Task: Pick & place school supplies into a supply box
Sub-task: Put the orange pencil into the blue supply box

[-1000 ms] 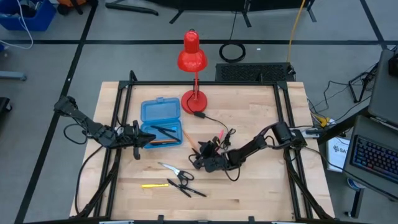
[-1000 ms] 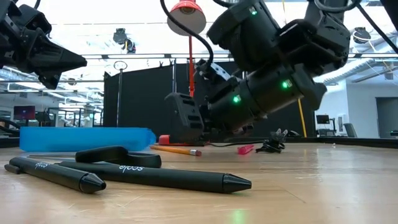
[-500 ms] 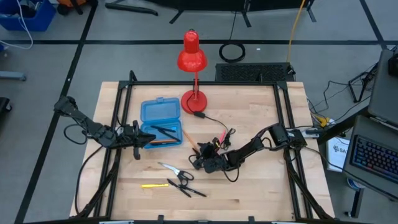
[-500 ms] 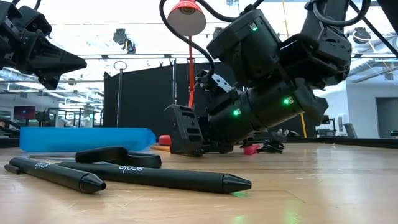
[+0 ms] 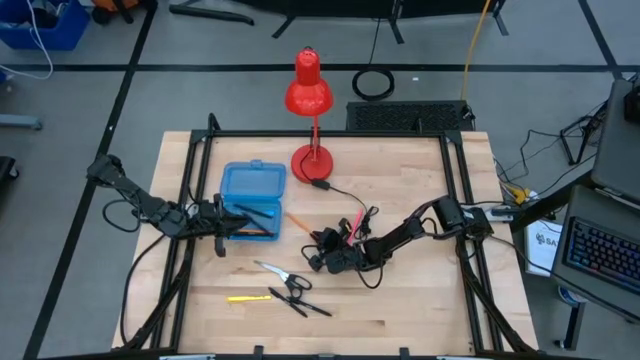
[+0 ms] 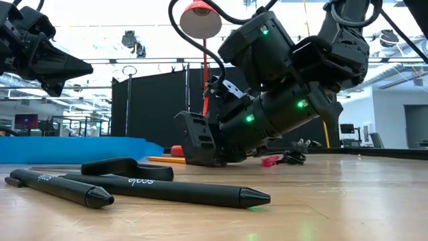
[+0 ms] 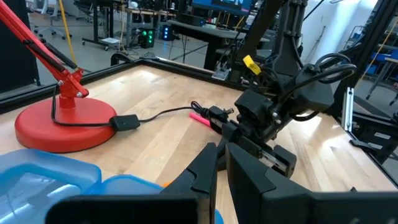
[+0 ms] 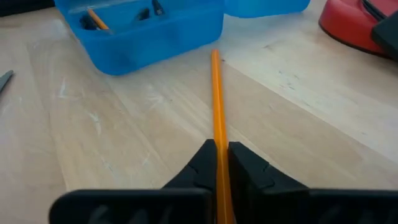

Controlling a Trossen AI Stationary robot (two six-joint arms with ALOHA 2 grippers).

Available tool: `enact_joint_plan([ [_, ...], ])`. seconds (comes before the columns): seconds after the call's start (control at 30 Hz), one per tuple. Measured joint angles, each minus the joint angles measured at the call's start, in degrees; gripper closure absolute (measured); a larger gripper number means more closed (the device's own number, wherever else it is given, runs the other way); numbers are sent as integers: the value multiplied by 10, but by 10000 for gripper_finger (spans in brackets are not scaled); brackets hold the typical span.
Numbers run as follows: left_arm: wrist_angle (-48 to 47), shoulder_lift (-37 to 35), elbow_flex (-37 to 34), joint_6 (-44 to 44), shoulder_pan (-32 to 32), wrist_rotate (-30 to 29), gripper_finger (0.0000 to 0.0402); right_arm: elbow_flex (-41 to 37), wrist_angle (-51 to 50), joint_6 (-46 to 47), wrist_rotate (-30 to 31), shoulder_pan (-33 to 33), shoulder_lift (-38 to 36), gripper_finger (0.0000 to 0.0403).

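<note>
School supplies are spread over the middle of the table (image 5: 420,290), and the one that matters now is the orange pencil (image 8: 217,118): your right claw (image 8: 217,163) is clenched on it, low at the table near the middle. In the right wrist view the pencil runs straight out from between the fingers, and its long axis points toward the supply box (image 8: 149,34), which stands open just beyond the far tip, with a small gap of bare wood between. So the coming move is, I judge, a lift and a short carry forward along the pencil's own line; the right arm is the one to do it. You will probably need to turn the pencil to lie along the box. Your left claw (image 7: 217,174) hovers at the left edge of the table, right beside the box, with its fingers nearly together and nothing between them. Inside the box some sticks lie already. Nearer the front edge wait the scissors (image 5: 285,278), a yellow pencil (image 5: 248,298) and two black pens (image 6: 167,189); one pen carries small pale lettering, seen upside down in the low view, which I cannot read surely. The pink pencil (image 7: 200,117) lies by the cord of the red lamp (image 5: 310,95).
</note>
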Motion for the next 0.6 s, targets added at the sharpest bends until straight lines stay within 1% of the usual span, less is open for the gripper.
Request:
enact_joint_plan([
  [0.1, -1, 0, 0, -1, 0, 0, 364, 0, 0, -2, 7, 0, 0, 390],
  [0.27, -5, 0, 0, -1, 0, 0, 364, 0, -1, -33, 31, 6, -6, 392],
  [0.4, -5, 0, 0, -1, 0, 0, 364, -1, 1, -64, 24, 5, -19, 392],
  [0.5, -6, 0, 0, -1, 0, 0, 364, -2, 2, -92, 34, 5, -27, 392],
  [0.6, -8, 0, 0, -1, 0, 0, 364, -2, -6, -100, 43, 6, -34, 392],
])
